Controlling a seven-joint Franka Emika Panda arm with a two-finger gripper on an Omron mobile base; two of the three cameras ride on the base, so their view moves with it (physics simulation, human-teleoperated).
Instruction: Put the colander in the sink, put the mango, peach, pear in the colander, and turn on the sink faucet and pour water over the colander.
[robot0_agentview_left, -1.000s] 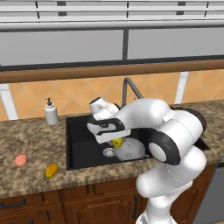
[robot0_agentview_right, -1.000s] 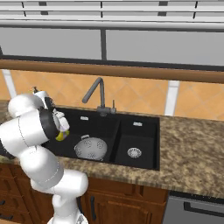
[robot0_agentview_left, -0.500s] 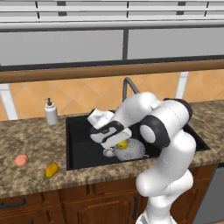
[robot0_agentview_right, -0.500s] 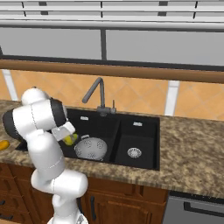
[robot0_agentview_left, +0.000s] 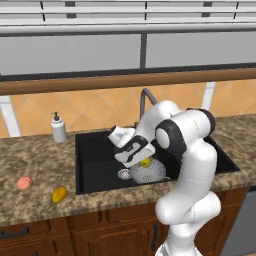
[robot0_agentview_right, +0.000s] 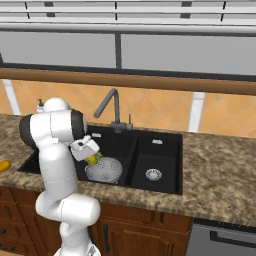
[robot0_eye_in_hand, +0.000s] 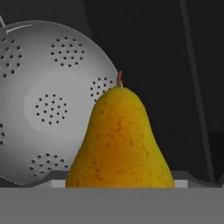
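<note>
Yellow-green pear (robot0_eye_in_hand: 119, 140) in tool, stem toward colander (robot0_eye_in_hand: 48, 105).

yellow-orange speckled pear (robot0_eye_in_hand: 118, 140), grey perforated colander (robot0_eye_in_hand: 48, 105), black sink (robot0_agentview_left: 95, 165)

A speckled brown granite counter (robot0_agentview_left: 35, 165) is seen running across both base views, with a black double-basin sink (robot0_agentview_left: 95, 165) set into it. In the left base view, a white soap pump bottle (robot0_agentview_left: 58, 128) is stood on the counter at 10 o'clock from the sink. A peach (robot0_agentview_left: 23, 183) and a mango (robot0_agentview_left: 59, 194) are laid near each other, apart, on the counter at about 8 o'clock from the sink. A colander (robot0_agentview_right: 104, 170) is seated on the floor of the large basin. The dark faucet (robot0_agentview_right: 112, 107) is mounted at the sink's rear edge.
</note>
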